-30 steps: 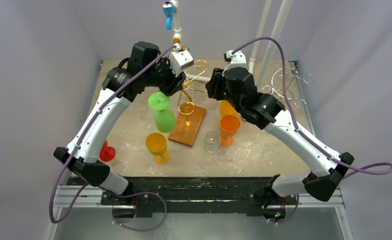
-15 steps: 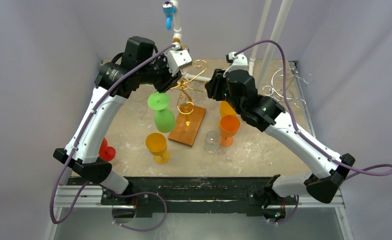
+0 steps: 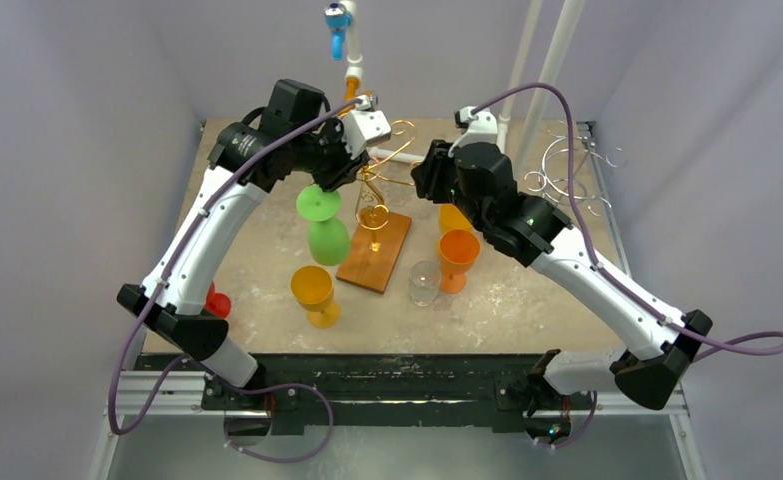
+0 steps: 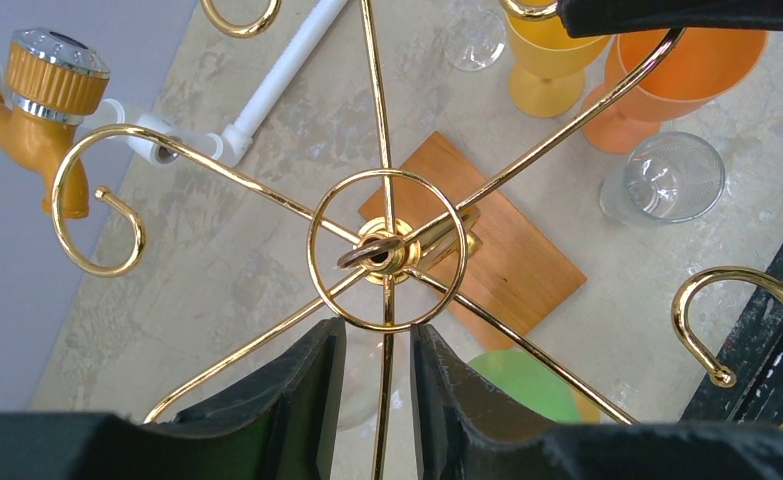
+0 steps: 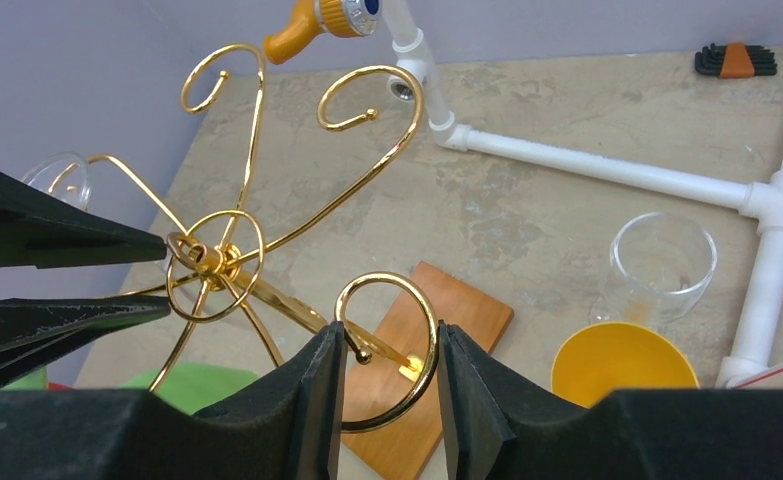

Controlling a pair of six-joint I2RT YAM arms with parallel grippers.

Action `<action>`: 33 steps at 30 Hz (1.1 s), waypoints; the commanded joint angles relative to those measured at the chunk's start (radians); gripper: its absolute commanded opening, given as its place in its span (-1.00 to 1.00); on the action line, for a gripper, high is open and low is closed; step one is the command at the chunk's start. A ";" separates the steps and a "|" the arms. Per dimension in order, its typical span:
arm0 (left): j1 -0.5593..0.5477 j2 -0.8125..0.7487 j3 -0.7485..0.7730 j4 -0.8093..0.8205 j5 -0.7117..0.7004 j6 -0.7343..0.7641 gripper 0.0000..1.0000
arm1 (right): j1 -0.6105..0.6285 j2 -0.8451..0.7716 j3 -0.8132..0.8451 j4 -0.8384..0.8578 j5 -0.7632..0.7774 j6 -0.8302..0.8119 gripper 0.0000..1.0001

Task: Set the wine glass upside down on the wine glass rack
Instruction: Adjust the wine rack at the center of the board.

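— Pale stone counter [image 3: 267, 250], grey walls all round. Where is the wine glass?

— The green wine glass [image 3: 329, 240] is upside down, foot up and bowl down, just left of the gold rack [image 3: 373, 212] and its wooden base [image 3: 377, 255]. Its long axis runs about straight up and down.

— Hung, or stood on its rim?

— I cannot tell. From above, the foot sits close to one of the rack's left-hand branches. Whether it rests on that branch or the bowl stands on the counter is hidden.

— Which arm is nearer?

— The left one, clearly. The left end effector [image 4: 378, 335] hovers over the rack's crown, and the glass lies below it, towards the near left. Its fingers are spread a little and straddle one gold wire [image 4: 388, 310] without pinching it. I see nothing held.

— And the right?

— The right end effector [image 5: 388, 340] is on the rack's right side, well apart from the glass. Its fingers look pressed against both sides of a curled hook [image 5: 385, 275], as if steadying the rack.

— So what does the next move turn on?

— My guess is that wire between the left fingers. With the glass just underneath, the left arm should leave along the wire or straight up, not sideways. A sideways move may nudge the rack and the glass.
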 commanded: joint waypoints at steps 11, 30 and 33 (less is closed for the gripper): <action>-0.001 0.012 -0.008 -0.064 -0.093 -0.037 -0.45 | 0.006 0.036 -0.073 -0.136 -0.053 0.013 -0.53; -0.002 0.024 0.014 -0.058 -0.116 -0.054 -0.94 | 0.006 0.032 -0.083 -0.121 -0.068 0.017 -0.56; -0.001 0.026 0.024 -0.050 -0.121 -0.058 -1.00 | 0.005 0.037 -0.085 -0.118 -0.066 0.018 -0.58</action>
